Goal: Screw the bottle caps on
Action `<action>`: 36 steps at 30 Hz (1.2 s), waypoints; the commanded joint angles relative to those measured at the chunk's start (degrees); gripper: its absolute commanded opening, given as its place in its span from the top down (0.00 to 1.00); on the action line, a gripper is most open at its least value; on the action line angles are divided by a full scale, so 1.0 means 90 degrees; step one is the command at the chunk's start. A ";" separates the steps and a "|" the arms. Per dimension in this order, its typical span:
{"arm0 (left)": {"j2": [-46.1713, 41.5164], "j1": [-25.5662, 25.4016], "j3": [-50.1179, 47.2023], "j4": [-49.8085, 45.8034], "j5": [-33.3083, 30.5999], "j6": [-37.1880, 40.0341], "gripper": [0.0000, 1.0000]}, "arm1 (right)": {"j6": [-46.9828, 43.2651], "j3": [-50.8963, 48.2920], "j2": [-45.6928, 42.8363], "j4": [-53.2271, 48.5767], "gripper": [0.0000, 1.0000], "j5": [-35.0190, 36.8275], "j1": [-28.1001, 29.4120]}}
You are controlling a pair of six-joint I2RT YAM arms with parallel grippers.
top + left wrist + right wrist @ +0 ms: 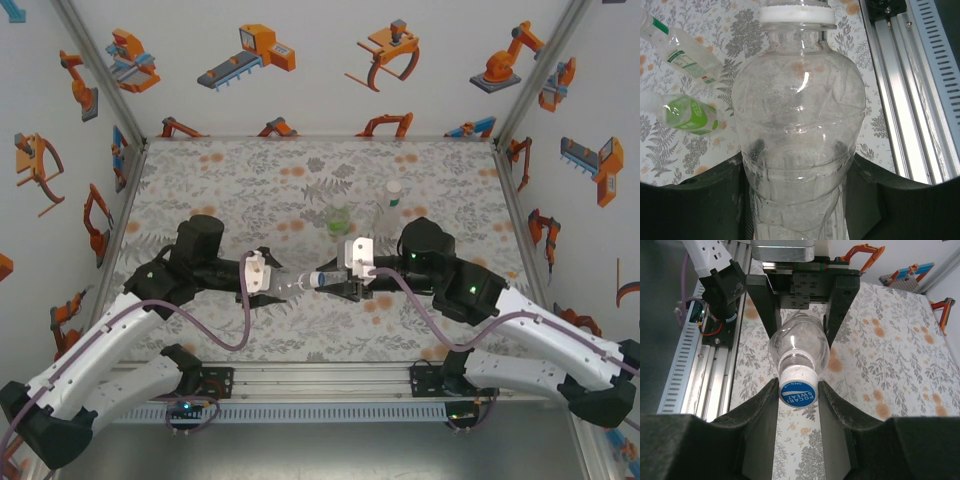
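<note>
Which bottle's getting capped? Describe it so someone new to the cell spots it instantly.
At the middle of the flowered table, the left gripper and right gripper face each other. The clear bottle lies sideways between them, body in the left, blue-topped cap in the right. The green bottle and white-capped bottle stand upright farther back, untouched.

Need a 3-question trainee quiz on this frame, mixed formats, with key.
1. Multiple choice: the left gripper grips the bottle by its A) cap B) body C) not at all.
2. True or false: the right gripper has its fingers on a green cap.
3. Fill in: ___ other bottles stand on the table beyond the grippers.
Key: 1 B. 2 False; the cap is blue-topped. 3 Two.
</note>
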 commanded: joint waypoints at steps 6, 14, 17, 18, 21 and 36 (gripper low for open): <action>-0.0027 -0.0045 0.0177 -0.0114 0.0066 0.0196 1.00 | -0.0128 0.0261 0.0145 0.0146 0.86 -0.0306 0.0097; -0.0003 -0.0068 0.0177 -0.0116 0.0077 0.0200 1.00 | -0.0139 0.0312 0.0254 0.0162 0.86 -0.0213 0.0168; -0.0007 -0.0084 0.0177 -0.0120 0.0082 0.0206 1.00 | -0.0225 0.0407 0.0349 0.0000 0.86 -0.0199 0.0166; -0.0006 -0.0085 0.0166 -0.0121 0.0083 0.0211 1.00 | -0.0285 0.0467 0.0393 -0.0118 0.86 -0.0199 0.0177; -0.0006 -0.0097 0.0177 -0.0135 0.0082 0.0221 1.00 | -0.0437 0.0679 0.0535 -0.0471 0.86 -0.0213 0.0186; -0.0053 -0.0104 0.0177 -0.0227 0.0271 0.0348 1.00 | -0.1104 0.0851 0.0634 -0.1113 0.96 -0.0286 0.0230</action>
